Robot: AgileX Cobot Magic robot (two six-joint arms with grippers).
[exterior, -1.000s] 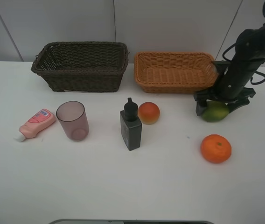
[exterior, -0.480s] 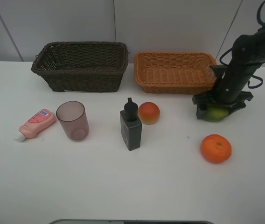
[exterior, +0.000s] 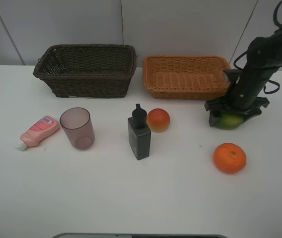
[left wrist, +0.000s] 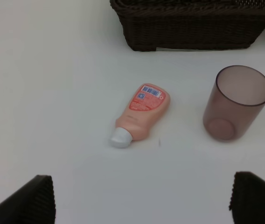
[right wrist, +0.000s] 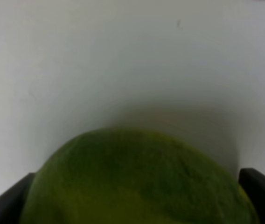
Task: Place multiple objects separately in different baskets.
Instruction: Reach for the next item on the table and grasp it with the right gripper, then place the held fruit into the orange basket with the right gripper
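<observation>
1. Right claw (exterior: 229, 118) is straddling the green fruit (exterior: 229, 121) near the right edge of the worktop (exterior: 131, 203); whether it is gripping is unclear.
2. Orange-tan basket (exterior: 185, 92) is sitting just behind.

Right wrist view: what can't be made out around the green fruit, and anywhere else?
Green fruit: blurred and cut off by the frame edge in the right wrist view; in the exterior high view the right gripper covers most of it.
Whether that gripper grips the fruit: unclear in both views.
Left gripper: only its tips show, at the left wrist frame edge.
</observation>
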